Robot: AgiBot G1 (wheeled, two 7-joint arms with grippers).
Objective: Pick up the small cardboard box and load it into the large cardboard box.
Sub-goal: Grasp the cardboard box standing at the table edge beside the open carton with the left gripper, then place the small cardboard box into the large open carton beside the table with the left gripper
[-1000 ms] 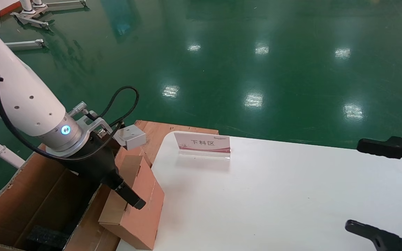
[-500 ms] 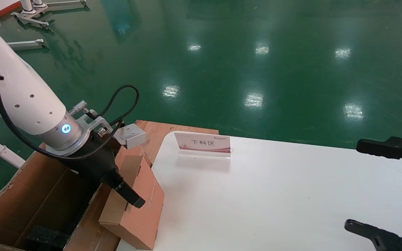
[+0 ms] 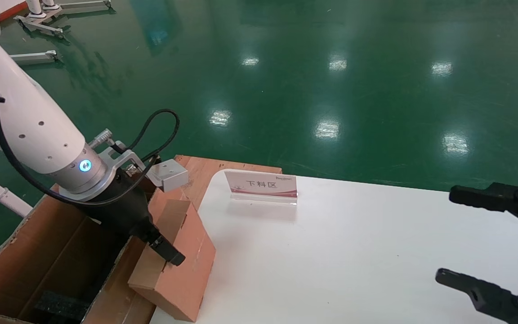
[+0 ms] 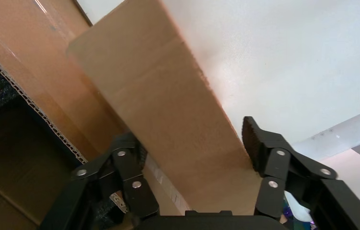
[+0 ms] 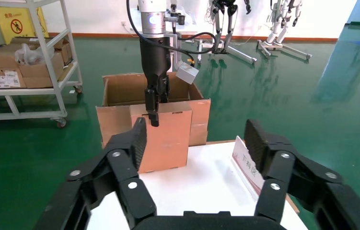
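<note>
Left claw (image 3: 169, 252) is gripping the plain brown small cardboard box (image 3: 182, 265), tilted at the white worktop (image 3: 353, 252) edge. Box is leaning against the deep brown large cardboard box (image 3: 38, 252); right claw (image 3: 479, 243) is hanging wide open

I'm working in what looks like a factory or robotics test hall: a glossy green epoxy floor (image 3: 331, 81) reflecting ceiling lights, a metal shelving cart (image 5: 29, 62) stacked with cartons, a yellow warning sign (image 5: 17, 24), and humanoid robots on stands (image 5: 283, 24) along the far wall. A Chinese-labelled placard (image 3: 261, 185) marks the white surface (image 3: 353, 252).
</note>
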